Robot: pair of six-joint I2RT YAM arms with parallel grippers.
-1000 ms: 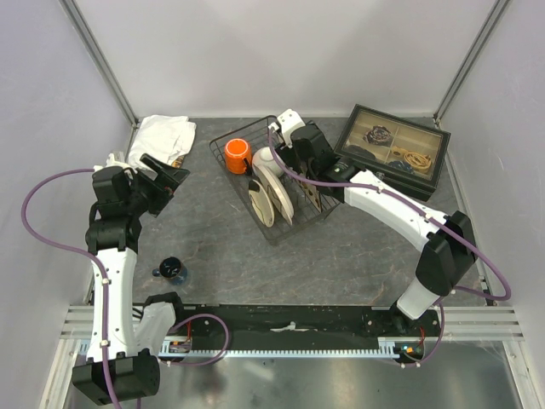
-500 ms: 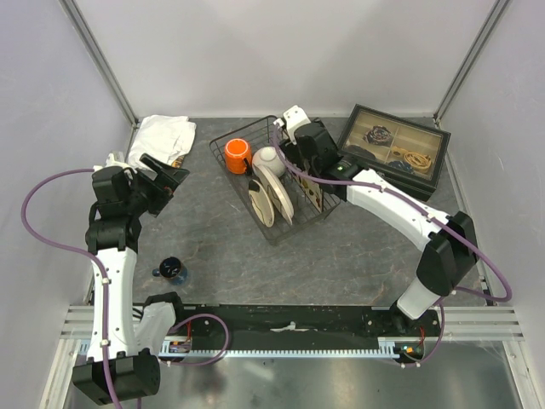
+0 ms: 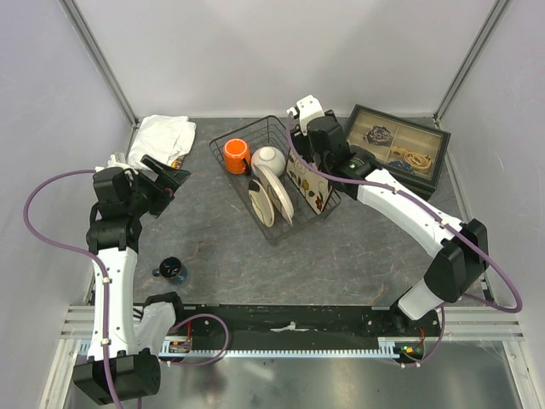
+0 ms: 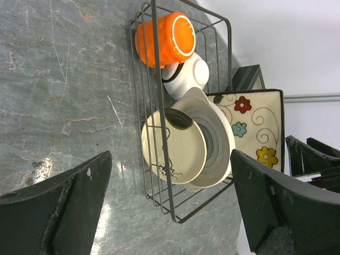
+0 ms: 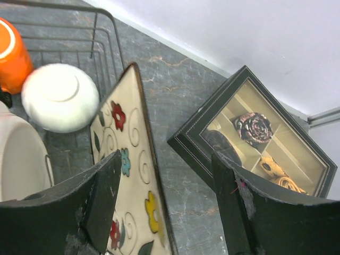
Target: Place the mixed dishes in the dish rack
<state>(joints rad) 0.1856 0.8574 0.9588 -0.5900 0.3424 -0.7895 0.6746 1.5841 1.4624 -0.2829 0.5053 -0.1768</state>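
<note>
The black wire dish rack [image 3: 247, 128] stands at the table's middle back. It holds the orange mug [image 3: 236, 155], the white bowl [image 3: 267, 158], the cream round plate [image 3: 274, 194] and a smaller cream plate on edge. The square flower-patterned plate [image 3: 308, 183] leans on edge at the rack's right side. My right gripper [image 3: 302, 145] is open and empty, just above and behind that plate's top edge [image 5: 130, 180]. My left gripper [image 3: 170, 177] is open and empty, well left of the rack, facing it [image 4: 156, 79].
A black glass-lidded compartment box [image 3: 393, 152] sits right of the rack, close to the square plate. A white folded cloth [image 3: 163, 136] lies at the back left. A small dark cup [image 3: 173, 271] stands near the left arm's base. Grey walls enclose the table.
My right gripper has risen a little and edged back and to the right, still just above the square plate, which is still partly hidden in the rack. The left arm has not moved.
</note>
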